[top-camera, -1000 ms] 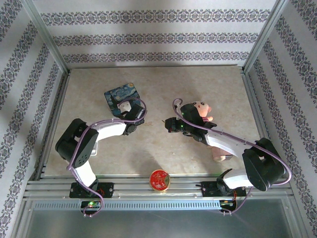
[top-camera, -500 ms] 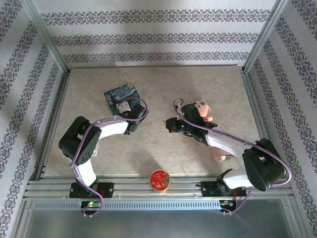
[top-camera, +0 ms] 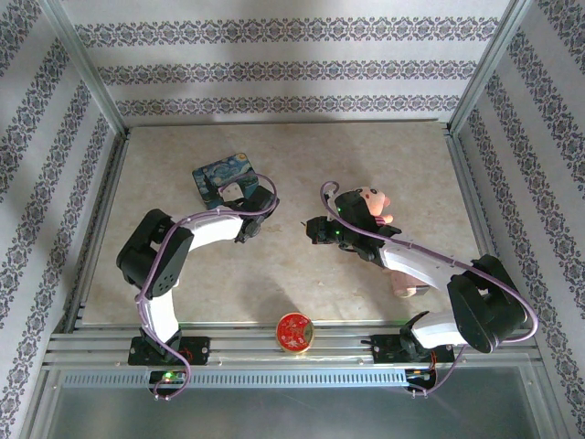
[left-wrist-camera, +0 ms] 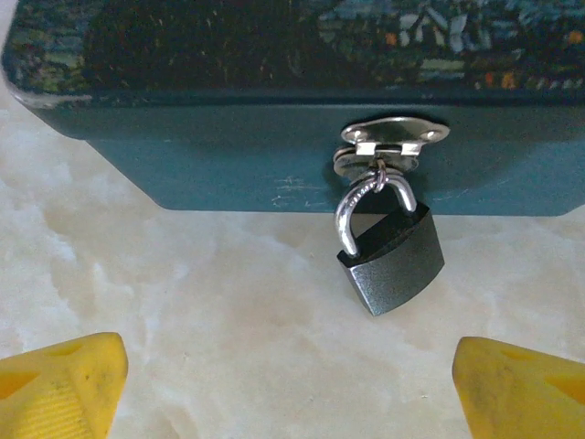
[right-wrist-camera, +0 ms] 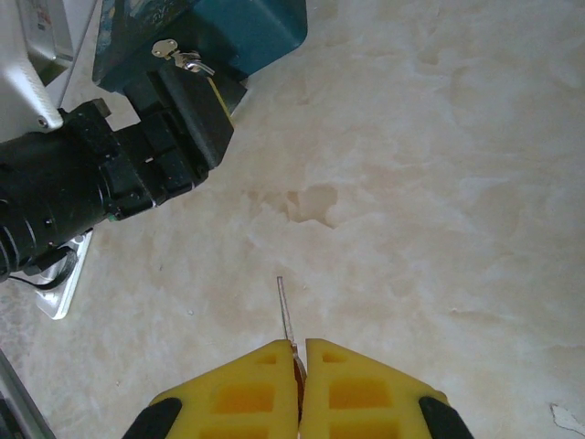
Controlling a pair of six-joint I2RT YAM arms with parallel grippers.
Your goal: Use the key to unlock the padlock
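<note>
Top view: tin (top-camera: 218,174) sits toward the table's (top-camera: 274,274) far-left corner. Left hand (top-camera: 244,201) is at its near side, right hand (top-camera: 312,229) mid-table.
Left wrist: padlock (left-wrist-camera: 393,261) hangs tilted from the tin's hasp (left-wrist-camera: 395,137), body on the table. Left hand is wide, clear of it.
Right wrist: right hand is closed, pinching the key (right-wrist-camera: 286,311).

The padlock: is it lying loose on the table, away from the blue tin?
No, the padlock has its shackle hooked through the silvery hasp on the side of the blue tin.
</note>
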